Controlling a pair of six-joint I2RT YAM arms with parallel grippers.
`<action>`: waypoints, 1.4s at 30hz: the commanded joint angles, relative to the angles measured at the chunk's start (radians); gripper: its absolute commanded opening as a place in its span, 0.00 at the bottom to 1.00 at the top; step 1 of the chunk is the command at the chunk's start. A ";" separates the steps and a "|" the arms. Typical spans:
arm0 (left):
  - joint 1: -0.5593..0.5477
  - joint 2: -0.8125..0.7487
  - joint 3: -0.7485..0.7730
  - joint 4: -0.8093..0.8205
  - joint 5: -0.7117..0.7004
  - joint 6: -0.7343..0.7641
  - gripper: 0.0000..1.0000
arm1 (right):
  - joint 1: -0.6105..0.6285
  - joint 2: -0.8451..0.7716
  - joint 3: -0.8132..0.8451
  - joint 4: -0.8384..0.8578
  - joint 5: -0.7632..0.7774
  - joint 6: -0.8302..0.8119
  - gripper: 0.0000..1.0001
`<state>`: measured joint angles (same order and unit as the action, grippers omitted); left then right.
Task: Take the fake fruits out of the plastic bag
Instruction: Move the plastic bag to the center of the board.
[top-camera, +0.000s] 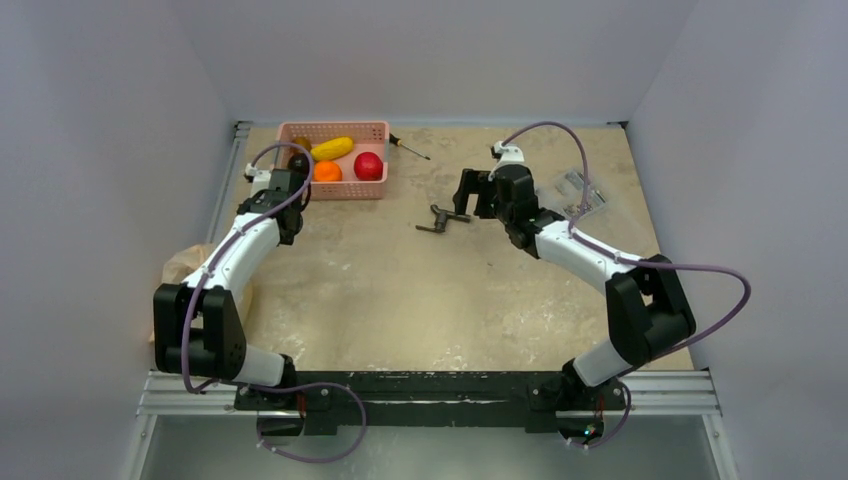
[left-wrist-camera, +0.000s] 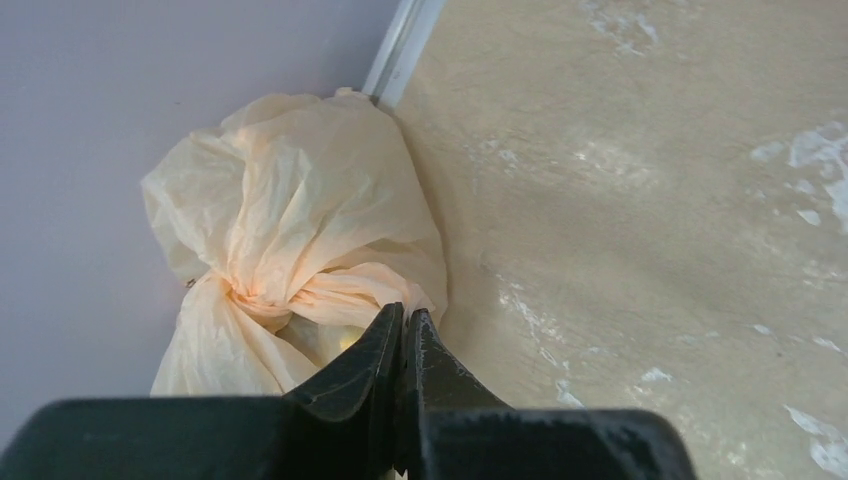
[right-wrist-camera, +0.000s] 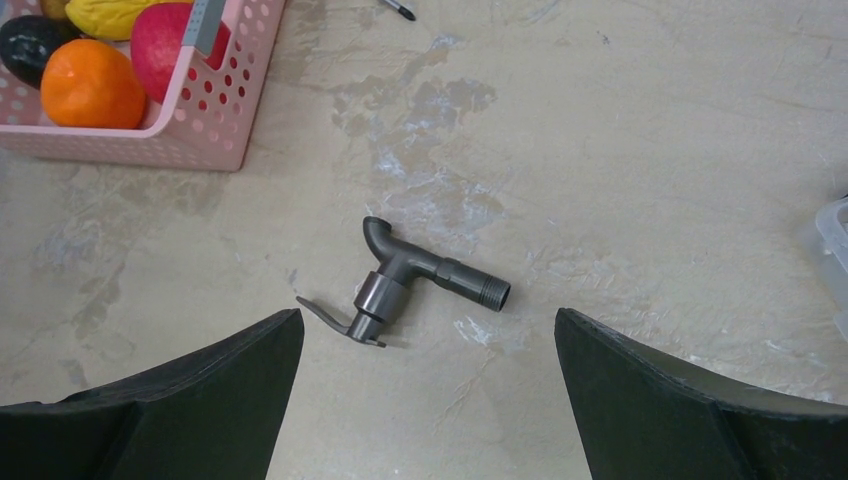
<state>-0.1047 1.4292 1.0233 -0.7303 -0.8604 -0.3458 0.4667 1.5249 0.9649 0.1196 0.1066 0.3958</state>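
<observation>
The plastic bag (left-wrist-camera: 290, 200), pale peach and twisted at its neck, lies crumpled against the left wall; in the top view only a part of the plastic bag (top-camera: 183, 264) shows beside my left arm. Something yellowish shows faintly through its film. My left gripper (left-wrist-camera: 405, 318) is shut, with a bit of the bag pinched between its fingertips. A yellow fruit (top-camera: 332, 148) and a dark round fruit (right-wrist-camera: 30, 50) lie in the pink basket (top-camera: 375, 188). My right gripper (top-camera: 472, 195) stands open over the table, empty.
The basket also holds an orange ball (top-camera: 327, 171) and a red apple (top-camera: 368, 166). A dark grey tap fitting (right-wrist-camera: 400, 280) lies just ahead of my right fingers. A small screwdriver (top-camera: 410, 148) lies right of the basket, and a clear packet (top-camera: 575, 190) sits at the far right.
</observation>
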 joint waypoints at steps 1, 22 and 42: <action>0.003 -0.007 0.034 0.054 0.179 0.094 0.00 | 0.014 0.026 0.050 0.002 0.029 -0.029 0.99; -0.282 -0.200 -0.027 0.174 0.978 0.417 0.00 | 0.032 0.071 0.078 -0.001 0.007 -0.035 0.99; -0.592 -0.243 -0.045 0.111 0.991 0.462 1.00 | 0.036 0.082 0.089 -0.004 -0.001 -0.050 0.99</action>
<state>-0.7013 1.2919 0.9878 -0.6376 0.2165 0.1135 0.4973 1.6283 1.0096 0.1032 0.1123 0.3679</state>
